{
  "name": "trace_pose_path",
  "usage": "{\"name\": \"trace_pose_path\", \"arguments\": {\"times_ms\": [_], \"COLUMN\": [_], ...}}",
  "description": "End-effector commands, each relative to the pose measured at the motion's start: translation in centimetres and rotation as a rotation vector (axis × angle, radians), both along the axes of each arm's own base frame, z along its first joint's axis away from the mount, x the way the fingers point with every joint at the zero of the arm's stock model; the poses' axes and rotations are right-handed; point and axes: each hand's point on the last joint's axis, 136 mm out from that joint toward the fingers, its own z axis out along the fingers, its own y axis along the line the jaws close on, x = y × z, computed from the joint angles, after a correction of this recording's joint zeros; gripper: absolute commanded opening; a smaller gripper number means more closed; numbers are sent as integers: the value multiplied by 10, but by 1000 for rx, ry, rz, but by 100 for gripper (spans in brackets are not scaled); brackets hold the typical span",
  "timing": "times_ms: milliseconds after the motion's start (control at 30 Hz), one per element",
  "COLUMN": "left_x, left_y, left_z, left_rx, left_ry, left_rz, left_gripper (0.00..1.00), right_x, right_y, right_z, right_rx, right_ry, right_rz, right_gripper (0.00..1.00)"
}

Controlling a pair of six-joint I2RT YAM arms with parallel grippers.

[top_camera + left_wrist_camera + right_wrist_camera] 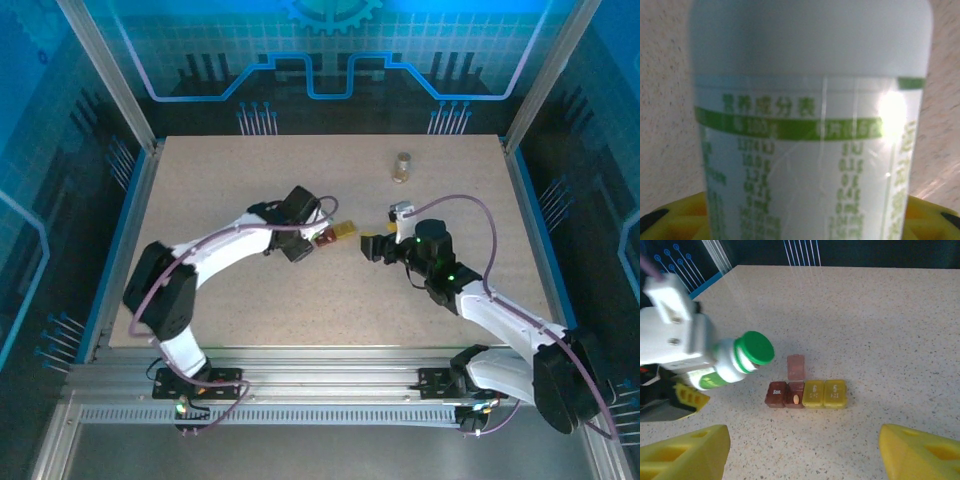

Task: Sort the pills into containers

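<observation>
Left pincer (687, 390) grips the green-capped bottle (732, 365) tilted near the pill boxes (806, 393) mid-surface, right pincer (800, 452) spread; tipped carelessly, pills could overshoot the open red-brown box (795, 399).

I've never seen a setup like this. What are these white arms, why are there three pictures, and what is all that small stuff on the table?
These are two robot arms bolted at the near edge of a speckled table. One picture looks down from above; the other two come from cameras on each wrist.

From the right wrist, the yellow wedges at the bottom are that arm's own fingers, spread apart and empty. Ahead lies a strip of four small pill boxes: two dark red-brown, two yellow. One red-brown box has its lid flipped open, with a pale pill inside.

The left gripper holds a white bottle with a green cap, tipped sideways near the boxes. Its own camera sees the label close up. Farther back stands a small jar.
</observation>
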Motion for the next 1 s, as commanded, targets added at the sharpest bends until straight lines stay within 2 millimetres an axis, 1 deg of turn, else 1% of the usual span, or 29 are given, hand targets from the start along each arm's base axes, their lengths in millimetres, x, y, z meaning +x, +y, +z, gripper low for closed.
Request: {"name": "trace_pose_path", "arguments": {"times_ms": [0, 67, 133, 167, 200, 267, 300, 367, 433, 500, 567, 667, 700, 767, 867, 967], "left_x": [10, -4, -30, -49, -65, -85, -92, -101, -102, -102, -94, -74, -69, -61, -51, -44], "left_y": [-38, -39, -39, -35, -25, -4, 3, 8, 9, 5, -2, -16, -21, -29, -31, -29], "left_z": [60, 90, 135, 160, 186, 215, 224, 231, 230, 225, 215, 188, 176, 156, 122, 90], "left_rx": [-389, -554, -762, -870, -962, -1046, -1059, -1047, -1019, -989, -949, -853, -812, -744, -613, -499], "left_ry": [-250, -383, -557, -674, -800, -939, -975, -998, -990, -957, -883, -696, -620, -496, -337, -199], "left_rz": [-31, -59, -138, -197, -224, -205, -205, -222, -225, -246, -241, -215, -204, -201, -173, -167], "left_gripper": [0, 0, 0, 0, 0, 0, 0, 0, 0, 0, 0, 0, 0, 0, 0, 0], "right_x": [6, 6, 7, 8, 8, 9, 9, 10, 11, 11, 11, 11, 11, 11, 11, 11], "right_y": [-6, -6, -8, -8, -8, -7, -6, -5, -5, -3, -1, -2, -2, -3, -8, -10], "right_z": [18, 17, 16, 14, 14, 11, 11, 9, 7, 6, 5, 4, 4, 5, 5, 8], "right_rx": [31, 26, 19, 15, 15, 11, 11, 10, 7, 8, 8, 4, 3, 0, -9, -9], "right_ry": [-80, -85, -88, -89, -87, -84, -83, -81, -76, -71, -66, -61, -61, -64, -63, -73], "right_rz": [-28, -27, -33, -36, -35, -32, -30, -26, -25, -16, -7, -10, -12, -18, -38, -48], "right_gripper": [79, 79, 79, 79, 79, 79, 79, 79, 79, 79, 79, 79, 79, 79, 79, 79]}}
